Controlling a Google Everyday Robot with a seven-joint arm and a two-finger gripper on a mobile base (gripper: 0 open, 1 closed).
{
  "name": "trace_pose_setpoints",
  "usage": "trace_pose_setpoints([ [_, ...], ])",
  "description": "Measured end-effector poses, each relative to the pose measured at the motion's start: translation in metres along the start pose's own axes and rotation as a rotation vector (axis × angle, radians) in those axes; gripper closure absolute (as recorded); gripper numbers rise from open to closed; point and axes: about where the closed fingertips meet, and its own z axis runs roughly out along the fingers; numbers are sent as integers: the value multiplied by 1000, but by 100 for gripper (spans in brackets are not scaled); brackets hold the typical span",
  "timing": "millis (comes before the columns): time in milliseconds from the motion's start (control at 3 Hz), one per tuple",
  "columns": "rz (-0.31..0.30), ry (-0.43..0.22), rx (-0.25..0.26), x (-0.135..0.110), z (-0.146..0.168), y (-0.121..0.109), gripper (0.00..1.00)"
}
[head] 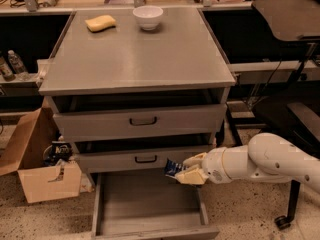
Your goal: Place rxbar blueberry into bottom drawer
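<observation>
The gripper holds the blue bar just over the open bottom drawer.

The gripper (184,169) is low down, in front of the middle drawer (115,160). Its two fingers are pinched tight on one end of the rxbar blueberry (173,167). The bar sticks out sideways from the fingertips, up in the air, above the bottom drawer (145,204) and near one side wall. That drawer is pulled out so the bar can go inside. The bar is not in it yet. I think the arm needs to go down a little and let go.
</observation>
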Motion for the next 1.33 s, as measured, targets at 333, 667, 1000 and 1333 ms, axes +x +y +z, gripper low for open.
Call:
trace_pose_setpoints([
  [333, 0, 0, 0, 0, 0, 0, 100],
  [667, 2, 0, -7, 24, 41, -11, 100],
  [1000, 5, -3, -32, 63, 114, -25, 100],
  [1333, 44, -25, -71, 110, 195, -43, 100],
])
